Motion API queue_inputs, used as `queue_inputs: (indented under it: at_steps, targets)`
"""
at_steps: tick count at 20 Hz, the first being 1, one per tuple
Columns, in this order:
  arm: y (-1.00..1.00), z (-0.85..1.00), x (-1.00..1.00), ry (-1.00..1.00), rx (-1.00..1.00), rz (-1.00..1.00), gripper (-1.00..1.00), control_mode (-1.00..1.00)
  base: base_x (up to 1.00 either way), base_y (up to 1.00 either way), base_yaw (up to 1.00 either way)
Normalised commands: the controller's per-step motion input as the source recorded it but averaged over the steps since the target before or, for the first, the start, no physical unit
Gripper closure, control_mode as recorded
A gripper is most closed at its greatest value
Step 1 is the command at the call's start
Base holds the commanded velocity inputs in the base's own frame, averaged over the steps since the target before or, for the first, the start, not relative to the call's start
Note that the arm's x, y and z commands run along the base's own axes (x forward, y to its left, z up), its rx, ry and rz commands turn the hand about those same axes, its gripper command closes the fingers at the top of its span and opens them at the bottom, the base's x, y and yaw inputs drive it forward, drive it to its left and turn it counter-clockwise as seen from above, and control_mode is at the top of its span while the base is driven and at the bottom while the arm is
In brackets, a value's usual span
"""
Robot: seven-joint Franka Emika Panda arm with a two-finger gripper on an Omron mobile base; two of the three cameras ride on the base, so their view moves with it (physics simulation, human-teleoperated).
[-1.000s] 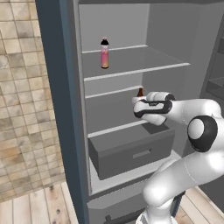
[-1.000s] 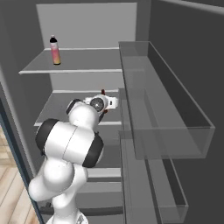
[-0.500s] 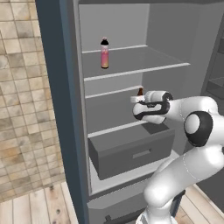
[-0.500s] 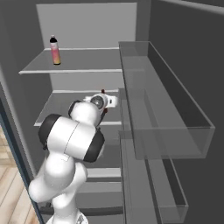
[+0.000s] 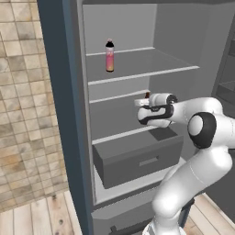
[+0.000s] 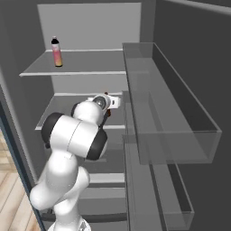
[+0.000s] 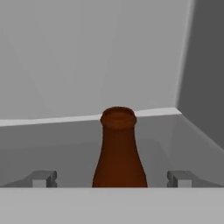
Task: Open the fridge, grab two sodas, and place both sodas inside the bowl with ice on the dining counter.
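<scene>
Cola bottle (image 7: 119, 148) between spread gripper (image 7: 112, 178) tips — untouched

The white arm bends at its dark elbow and reaches forward and level toward the far side, its gripper (image 7: 112, 179) held horizontal with the 2 fingertips (image 7: 43, 178) spread wide apart, nothing pinched between them

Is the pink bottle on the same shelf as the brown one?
No, the pink bottle stands on the top shelf, while the brown bottle sits one shelf lower, in front of the gripper.
</scene>
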Motion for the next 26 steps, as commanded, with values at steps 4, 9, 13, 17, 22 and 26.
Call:
queue_inputs:
  at_steps: [4, 9, 13, 17, 22, 26]
  targets:
    - [0.0, 0.0, 0.04, 0.0, 0.0, 0.0, -1.0, -1.0, 0.0, 0.0, 0.0]
    - [0.0, -0.07, 0.02, 0.0, 0.0, 0.0, -1.0, -1.0, 0.0, 0.0, 0.0]
    - [0.0, -0.07, 0.03, 0.0, 0.0, 0.0, 1.0, -1.0, 0.0, 0.0, 0.0]
    - [0.0, -0.03, 0.08, 0.0, 0.0, 0.0, 1.0, -1.0, 0.0, 0.0, 0.0]
    - [0.0, -0.02, 0.06, 0.0, 0.0, 0.0, 1.0, -1.0, 0.0, 0.0, 0.0]
    - [0.0, 0.0, 0.0, 0.0, 0.0, 0.0, 1.0, -1.0, 0.0, 0.0, 0.0]
